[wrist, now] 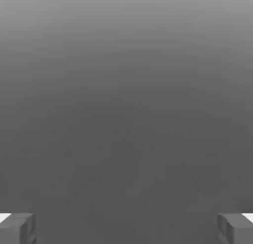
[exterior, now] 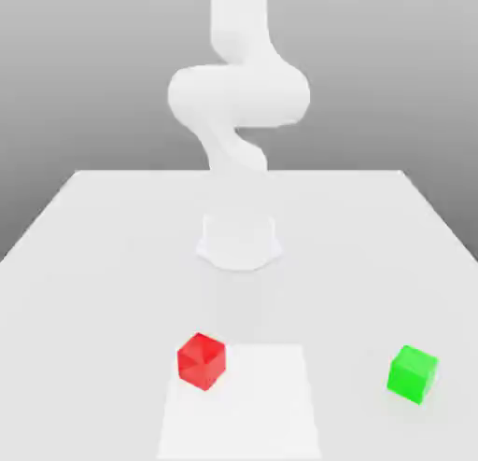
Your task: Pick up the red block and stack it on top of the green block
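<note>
Task not yet begun. The red block (exterior: 202,360) sits on the table (exterior: 93,263) at lower centre-left of the exterior view; the green block (exterior: 412,373) lies well apart at lower right. The gripper (wrist: 126,228) is spread wide, grasping nothing. Pickup and stacking remain.

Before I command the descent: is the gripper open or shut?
Open. In the hand view the gripper has its fingertips far apart with nothing between them.

red block (exterior: 202,360): small matte cube, flat on table, corner-on | green block (exterior: 412,374): same-size matte cube, well apart toward exterior view's right of red block
</note>
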`<state>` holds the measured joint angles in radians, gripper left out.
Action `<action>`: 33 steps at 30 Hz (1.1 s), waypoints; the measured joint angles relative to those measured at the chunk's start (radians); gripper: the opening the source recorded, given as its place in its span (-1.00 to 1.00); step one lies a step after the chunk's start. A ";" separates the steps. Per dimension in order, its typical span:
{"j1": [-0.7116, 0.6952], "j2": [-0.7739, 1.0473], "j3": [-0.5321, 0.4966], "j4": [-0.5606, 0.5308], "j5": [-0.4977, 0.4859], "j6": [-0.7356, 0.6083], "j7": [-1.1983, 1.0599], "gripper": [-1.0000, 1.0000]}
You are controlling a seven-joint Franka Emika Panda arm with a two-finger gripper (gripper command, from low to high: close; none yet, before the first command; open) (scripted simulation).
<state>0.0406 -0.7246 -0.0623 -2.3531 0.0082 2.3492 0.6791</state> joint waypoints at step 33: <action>0.143 0.885 -0.213 -0.444 0.219 0.607 -1.211 0.00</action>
<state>0.1837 0.1607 -0.2749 -2.7969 0.2271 2.9566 -0.5320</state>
